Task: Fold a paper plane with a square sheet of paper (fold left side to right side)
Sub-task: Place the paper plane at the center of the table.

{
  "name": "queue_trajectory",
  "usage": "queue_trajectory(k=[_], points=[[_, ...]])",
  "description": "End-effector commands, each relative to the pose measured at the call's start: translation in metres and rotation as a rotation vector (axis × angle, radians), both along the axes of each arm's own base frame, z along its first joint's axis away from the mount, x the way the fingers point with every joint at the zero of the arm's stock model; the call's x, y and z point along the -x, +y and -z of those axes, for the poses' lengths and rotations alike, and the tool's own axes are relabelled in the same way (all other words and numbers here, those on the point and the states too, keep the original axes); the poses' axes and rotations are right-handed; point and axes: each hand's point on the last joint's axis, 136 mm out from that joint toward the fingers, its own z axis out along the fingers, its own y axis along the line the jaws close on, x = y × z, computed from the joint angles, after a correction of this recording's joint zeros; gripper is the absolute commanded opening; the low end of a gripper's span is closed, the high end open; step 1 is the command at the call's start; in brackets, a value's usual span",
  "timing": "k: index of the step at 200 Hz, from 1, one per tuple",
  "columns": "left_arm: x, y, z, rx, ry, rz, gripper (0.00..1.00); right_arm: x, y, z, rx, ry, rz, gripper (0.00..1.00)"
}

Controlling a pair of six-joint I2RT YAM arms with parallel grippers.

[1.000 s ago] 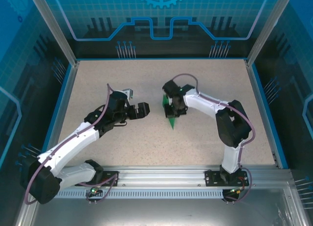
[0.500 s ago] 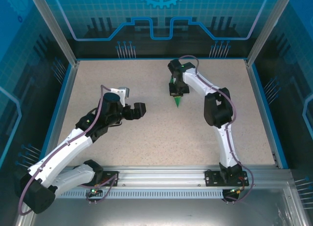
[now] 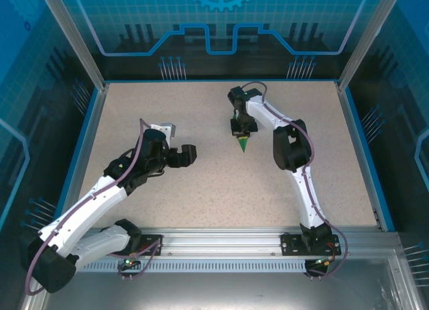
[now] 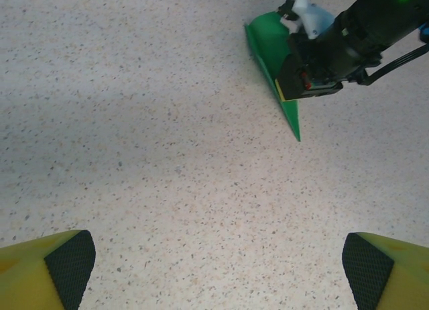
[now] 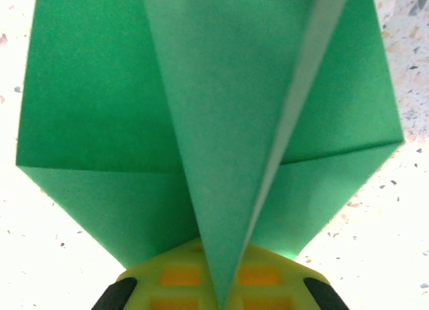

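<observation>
From above, the right gripper [image 3: 239,127] is clamped on the green paper plane [image 3: 244,144], whose tip points toward the arm bases, while the left gripper [image 3: 190,154] hangs well to the plane's left, jaws spread wide. Through the left wrist camera the plane shows ahead over the speckled table [image 4: 167,156], pinched by the right gripper, with the left fingertips [image 4: 47,270] far apart. In the right wrist view the plane's wings fan out and its crease runs down between the closed pads [image 5: 167,283].
</observation>
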Motion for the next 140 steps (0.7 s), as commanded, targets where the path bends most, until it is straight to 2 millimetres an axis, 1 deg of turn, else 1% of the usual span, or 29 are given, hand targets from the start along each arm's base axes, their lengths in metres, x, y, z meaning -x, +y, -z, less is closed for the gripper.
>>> queue_trajectory(k=[1, 15, 30, 59, 86, 104, 125, 130, 132, 140], points=[[-0.002, 0.009, 0.002, -0.052, 0.023, -0.019, 0.99, 0.004, -0.001, 0.010, -0.004, 0.046, 0.008, 0.08], [-0.003, 0.008, 0.002, -0.050, 0.029, -0.021, 0.99, 0.005, -0.001, 0.012, -0.002, 0.051, 0.006, 0.08], [-0.006, 0.008, 0.000, -0.045, 0.026, -0.024, 0.99, 0.005, 0.001, 0.009, -0.008, 0.044, -0.004, 0.08], [-0.011, 0.020, 0.007, -0.026, 0.077, -0.074, 0.99, 0.005, 0.004, -0.002, -0.001, 0.018, -0.026, 0.16], [-0.016, 0.027, 0.014, 0.038, 0.137, -0.100, 0.99, 0.006, 0.004, -0.011, 0.003, 0.003, -0.037, 0.21], [-0.018, 0.032, 0.015, 0.072, 0.151, -0.115, 0.99, 0.009, 0.003, -0.022, 0.010, -0.013, -0.043, 0.25], [-0.023, 0.041, 0.014, 0.114, 0.162, -0.142, 0.99, 0.015, 0.002, -0.040, 0.014, -0.043, -0.058, 0.29], [-0.024, 0.043, 0.014, 0.125, 0.166, -0.148, 0.99, 0.017, 0.002, -0.039, 0.022, -0.039, -0.063, 0.30], [-0.024, 0.044, 0.014, 0.130, 0.165, -0.152, 0.99, 0.018, 0.002, -0.049, 0.016, -0.056, -0.065, 0.30], [-0.027, 0.049, 0.013, 0.147, 0.168, -0.169, 0.99, 0.021, 0.000, -0.060, 0.021, -0.076, -0.075, 0.32]])
